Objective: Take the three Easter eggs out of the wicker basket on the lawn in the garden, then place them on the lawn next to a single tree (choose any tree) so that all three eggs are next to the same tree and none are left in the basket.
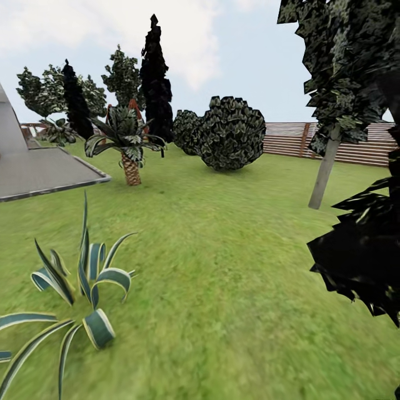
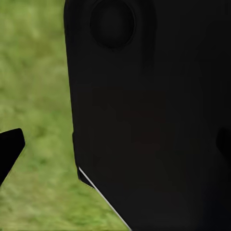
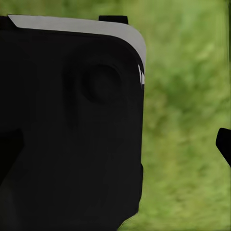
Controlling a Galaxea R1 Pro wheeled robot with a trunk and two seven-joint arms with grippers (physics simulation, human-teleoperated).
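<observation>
Robot was roaming the lawn (image 1: pixel 222 266) hunting the basket; finger state, couldn't tell; next, find it.

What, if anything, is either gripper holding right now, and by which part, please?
It cannot be told: both wrist views show mostly dark robot body over the lawn, with no egg or basket seen.

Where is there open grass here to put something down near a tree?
The lawn is bare between the striped spiky plant and the pale-trunked tree, right up to that trunk's foot. Another open stretch runs between the small palm and the round bush. Black foliage crowds the near right edge.
</observation>
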